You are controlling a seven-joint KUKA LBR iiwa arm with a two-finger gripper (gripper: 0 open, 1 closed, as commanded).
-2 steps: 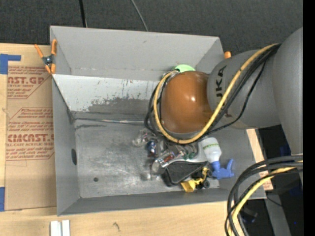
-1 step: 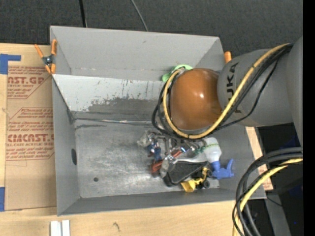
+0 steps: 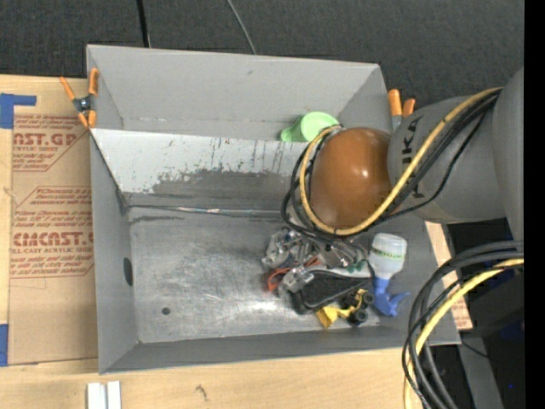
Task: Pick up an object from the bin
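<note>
Tool (image 3: 294, 261) low at right of bin (image 3: 170, 271) — black flat piece (image 3: 322, 290) just beside it, grip cannot be told

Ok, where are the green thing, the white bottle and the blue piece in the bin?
green thing (image 3: 308, 127), camera view, on its upper side.
white bottle (image 3: 389, 255), camera view, on its body.
blue piece (image 3: 388, 302), camera view, on its middle.

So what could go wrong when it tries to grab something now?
The pincer hangs right over things lying close together: a black thing, yellow bits and a blue piece. It might snag two at once, or drop one. They lie by the right wall of the bin, so the pincer could bump it.
</note>
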